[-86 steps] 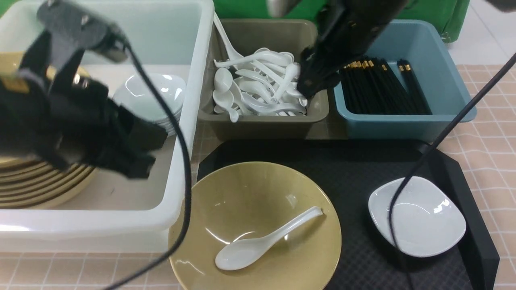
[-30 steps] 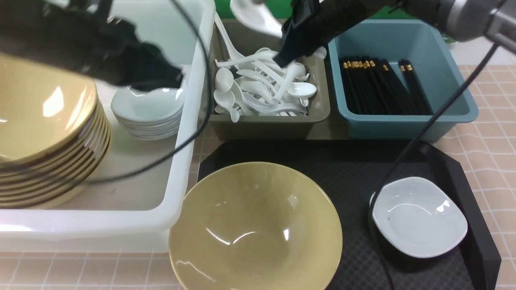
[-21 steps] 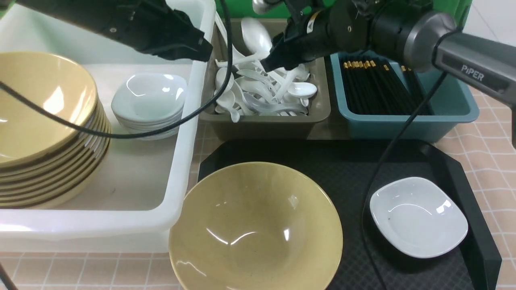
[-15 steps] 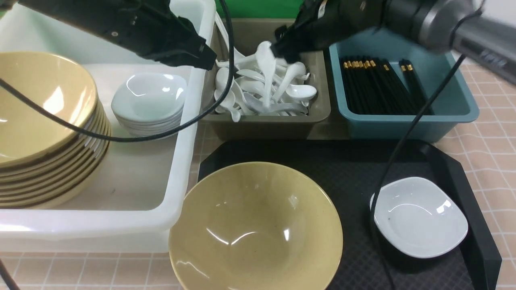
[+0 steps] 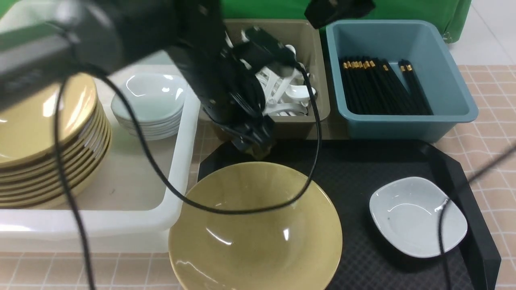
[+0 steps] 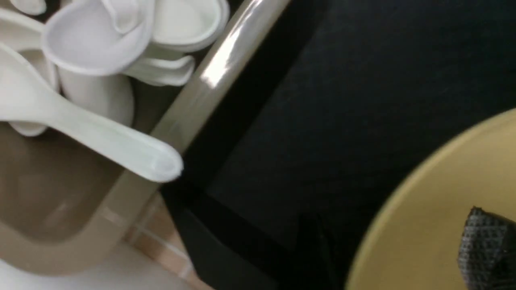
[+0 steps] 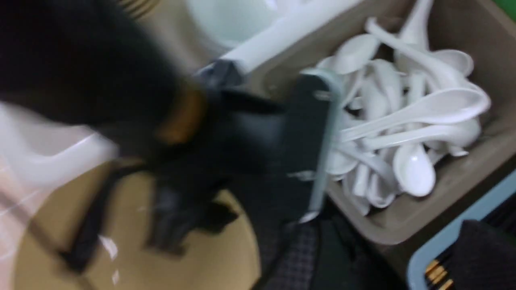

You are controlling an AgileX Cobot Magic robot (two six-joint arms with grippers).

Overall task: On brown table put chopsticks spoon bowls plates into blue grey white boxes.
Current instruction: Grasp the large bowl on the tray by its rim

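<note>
A yellow bowl (image 5: 256,229) and a small white plate (image 5: 417,215) sit on the black tray. My left gripper (image 5: 253,141) hangs open at the bowl's far rim. In the left wrist view one pad (image 6: 487,245) is over the bowl (image 6: 435,209) and the left gripper (image 6: 403,257) holds nothing. My right gripper (image 5: 338,10) is high at the back, between the grey box (image 5: 312,48) of spoons (image 5: 288,96) and the blue box (image 5: 443,80) of chopsticks (image 5: 379,86). The right gripper (image 7: 407,257) looks open and empty. The brown table (image 5: 492,133) shows at the right.
The white box (image 5: 177,161) on the left holds a stack of yellow bowls (image 5: 44,137) and a stack of white plates (image 5: 149,100). The black tray (image 5: 354,161) has raised edges. My left arm's cable (image 5: 310,161) loops over the bowl.
The right gripper let a spoon fall into the grey box and pulled up and back. The left arm swung from over the white box down to the bowl's far rim and opened.
</note>
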